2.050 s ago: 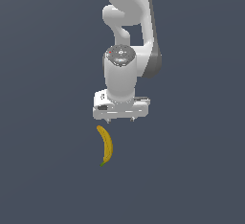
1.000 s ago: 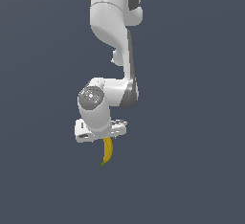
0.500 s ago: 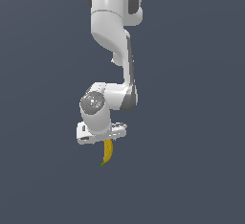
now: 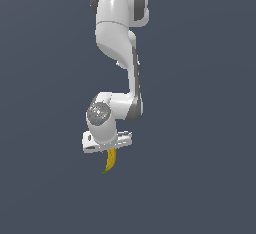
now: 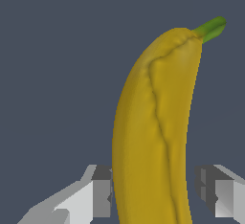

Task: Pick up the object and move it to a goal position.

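The yellow banana (image 4: pixel 111 161) lies on the dark grey floor, its greenish stem tip pointing toward the bottom of the exterior view. My white gripper (image 4: pixel 110 151) is down over its upper end, which the hand hides. In the wrist view the banana (image 5: pixel 153 117) runs between the two fingers, and its green stem (image 5: pixel 210 28) points away from the hand. One fingertip (image 5: pixel 101 192) is against the banana's side. The other fingertip (image 5: pixel 210 192) stands a small gap off it. The gripper (image 5: pixel 156 192) is open around the banana.
The white arm (image 4: pixel 118 33) rises from the gripper toward the top of the exterior view. A flat dark grey floor (image 4: pixel 200 128) lies all around, with nothing else on it.
Two seconds ago the gripper hung above the banana. It has since come down over the banana's upper end and has hardly moved in the last half second. The banana has moved slightly.
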`<state>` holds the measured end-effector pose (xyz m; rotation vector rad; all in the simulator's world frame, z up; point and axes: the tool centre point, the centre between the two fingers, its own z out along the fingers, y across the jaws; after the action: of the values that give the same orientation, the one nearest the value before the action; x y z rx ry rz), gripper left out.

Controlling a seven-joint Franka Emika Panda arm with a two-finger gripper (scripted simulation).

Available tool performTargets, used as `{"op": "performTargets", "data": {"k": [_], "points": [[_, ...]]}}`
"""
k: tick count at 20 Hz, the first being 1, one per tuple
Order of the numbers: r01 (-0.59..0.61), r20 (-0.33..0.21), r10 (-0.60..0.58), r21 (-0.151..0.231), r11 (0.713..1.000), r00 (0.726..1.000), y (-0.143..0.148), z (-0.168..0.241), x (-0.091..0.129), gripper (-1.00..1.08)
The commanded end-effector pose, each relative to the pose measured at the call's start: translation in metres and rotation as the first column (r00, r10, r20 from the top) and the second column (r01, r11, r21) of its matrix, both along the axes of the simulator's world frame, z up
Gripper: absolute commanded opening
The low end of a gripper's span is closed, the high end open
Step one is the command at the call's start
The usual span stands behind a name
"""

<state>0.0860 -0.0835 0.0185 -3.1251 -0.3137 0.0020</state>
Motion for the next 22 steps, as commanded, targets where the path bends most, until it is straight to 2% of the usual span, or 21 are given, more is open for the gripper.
{"op": "performTargets", "data": {"k": [1,14,22], "points": [[0.001,0.001,-0.001,-0.001,1.0,1.0,-0.001,0.0,0.001,-1.0],[0.002,0.004,-0.002,0.002,1.0,1.0,0.004,0.005,0.001,-1.0],[0.025,0.036,-0.026,0.024,0.999,0.999,0.04,0.043,0.006,-1.0]]}}
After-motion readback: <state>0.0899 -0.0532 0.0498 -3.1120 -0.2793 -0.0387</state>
